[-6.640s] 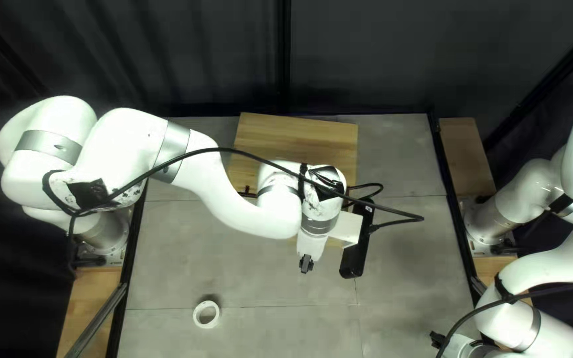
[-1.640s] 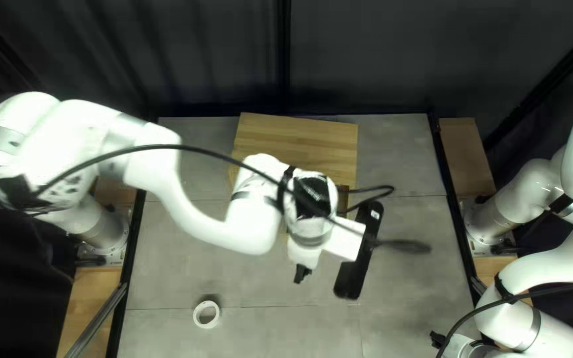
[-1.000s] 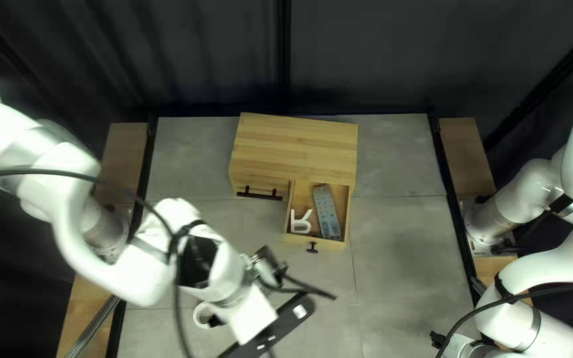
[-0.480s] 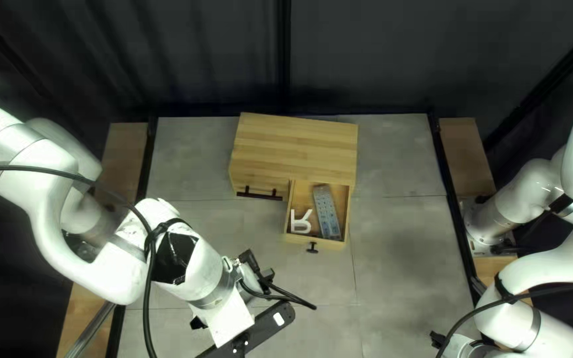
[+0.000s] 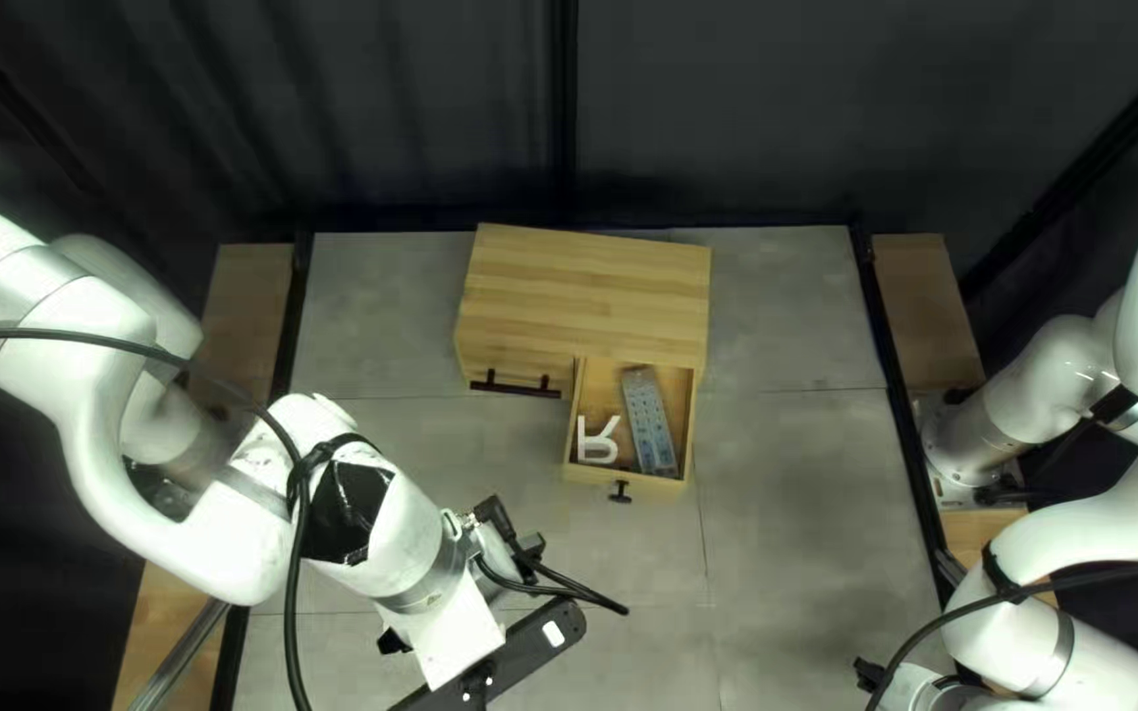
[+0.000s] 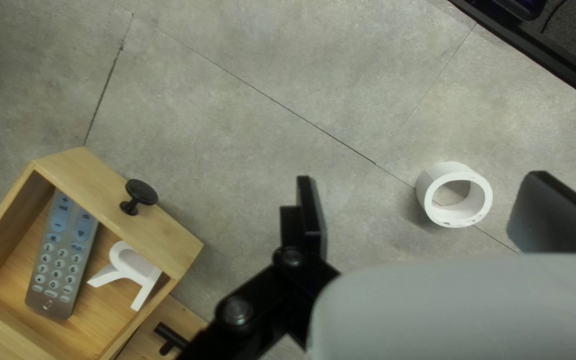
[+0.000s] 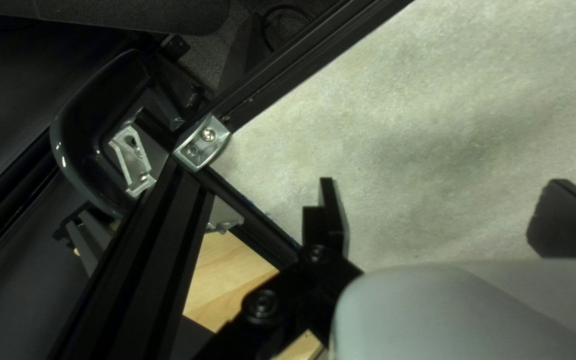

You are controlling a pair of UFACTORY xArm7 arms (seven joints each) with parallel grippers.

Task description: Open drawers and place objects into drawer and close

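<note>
left gripper (image 5: 393, 641) hovers with its fingers spread wide; ahead of it, in line with the gap between them, a white ring (image 6: 469, 212) sits on the table (image 6: 248, 140). beside that gripper, well apart, the open drawer (image 6: 111, 203) holds a remote (image 6: 63, 259) and a white letter (image 6: 131, 267). right gripper (image 5: 867, 674), farther off, is spread too.

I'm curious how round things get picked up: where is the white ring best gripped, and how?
Probably grip the white ring by opposite sides of its outer wall, coming from above: it lies flat, opening upward, and the left gripper, open, looks wide enough to straddle it.
</note>
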